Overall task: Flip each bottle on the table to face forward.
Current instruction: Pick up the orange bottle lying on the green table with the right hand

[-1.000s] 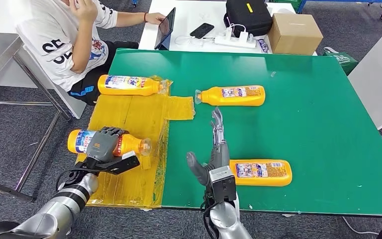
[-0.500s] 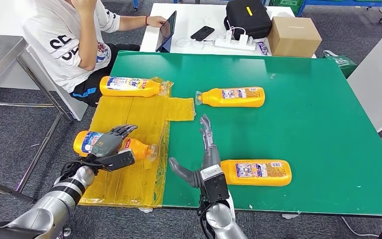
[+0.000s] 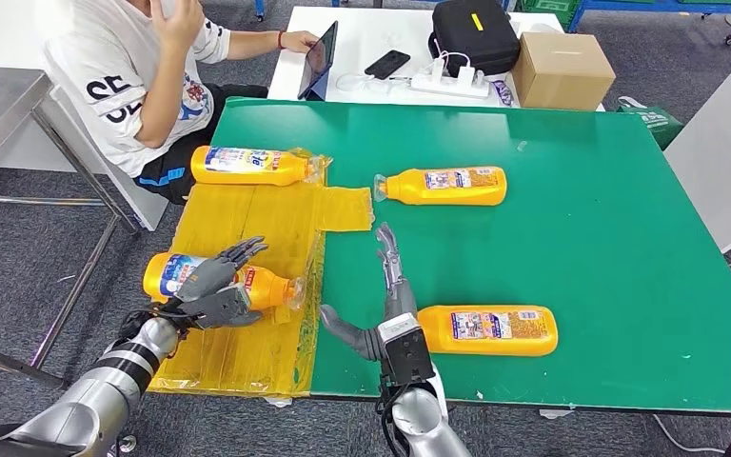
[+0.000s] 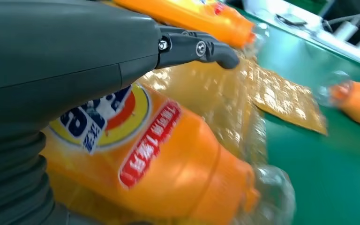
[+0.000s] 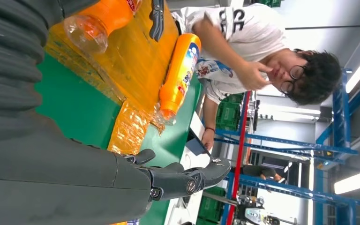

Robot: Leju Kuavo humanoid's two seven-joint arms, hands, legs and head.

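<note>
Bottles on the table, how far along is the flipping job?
Two bottles on the yellow sheet show blue front labels: far one, and near one under the left robot hand. Two on green show back labels; right robot hand open.

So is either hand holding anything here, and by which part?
The left hand lies over the labelled body of the near orange plastic bottle, fingers spread; it grips nothing. The right hand holds nothing.

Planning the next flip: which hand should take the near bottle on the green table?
Right. The right hand, fingers spread and empty, sits beside the near bottle. The left hand moves just above another bottle over on the yellow sheet.
</note>
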